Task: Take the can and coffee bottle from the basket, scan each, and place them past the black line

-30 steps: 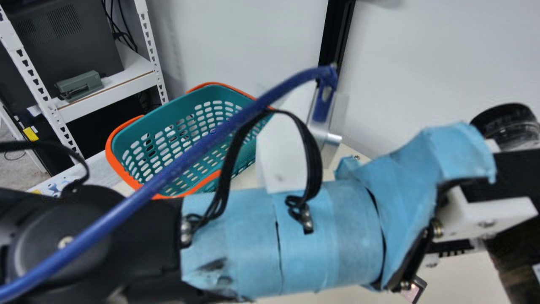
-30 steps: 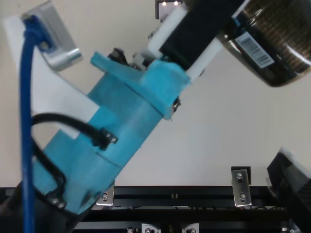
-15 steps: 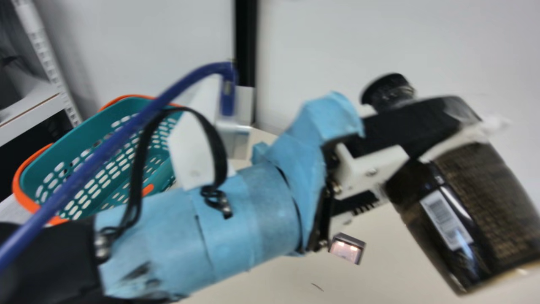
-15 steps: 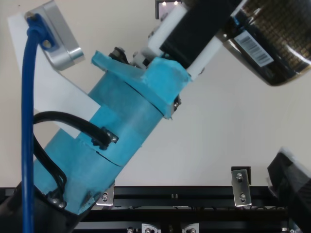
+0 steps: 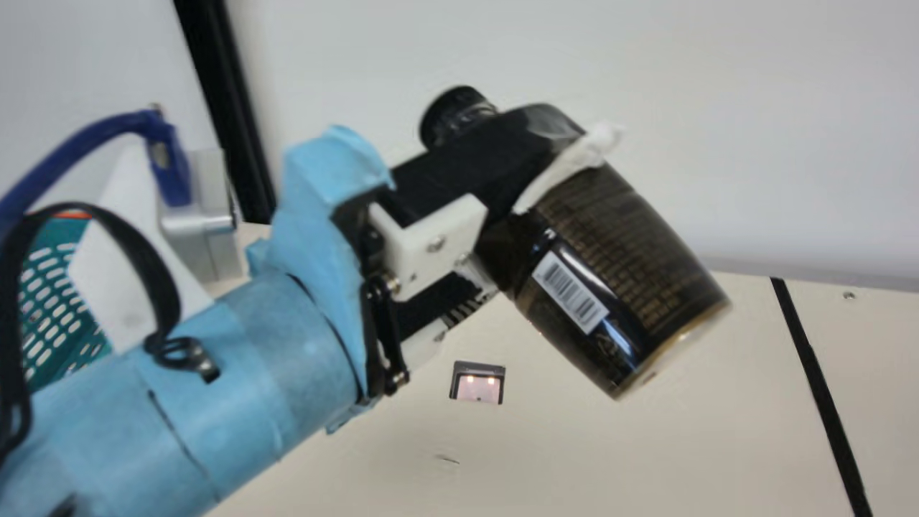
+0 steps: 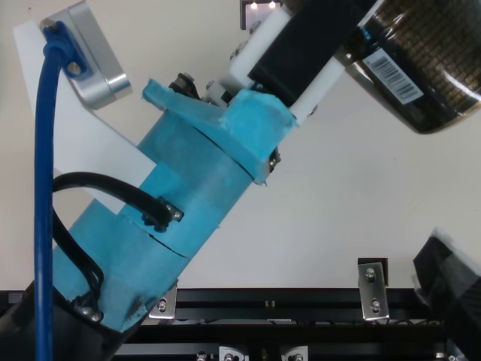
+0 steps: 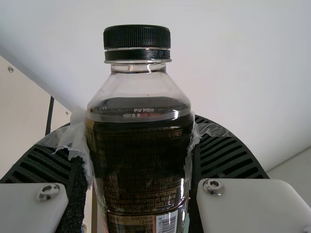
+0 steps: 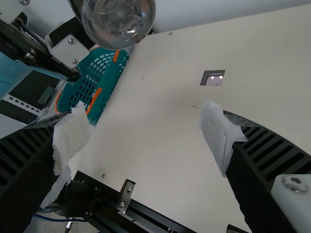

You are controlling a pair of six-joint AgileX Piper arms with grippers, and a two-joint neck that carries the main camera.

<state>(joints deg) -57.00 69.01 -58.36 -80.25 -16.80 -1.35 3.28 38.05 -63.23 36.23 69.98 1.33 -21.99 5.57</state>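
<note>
While the right gripper (image 6: 449, 280) has its jaws spread, the left gripper's (image 5: 549, 215) jaws pinch the tilted bottle (image 5: 624, 251) above the bench (image 5: 589, 459), cap (image 5: 454, 118) toward 11 o'clock, barcode (image 5: 571, 291) facing the neck camera. By the main view's clock, the lit scanner (image 5: 479, 388) lies at 6, the black line (image 5: 818, 388) at 4 and the basket (image 5: 61, 233) at 9, partly behind the left arm (image 5: 237, 373).
</note>
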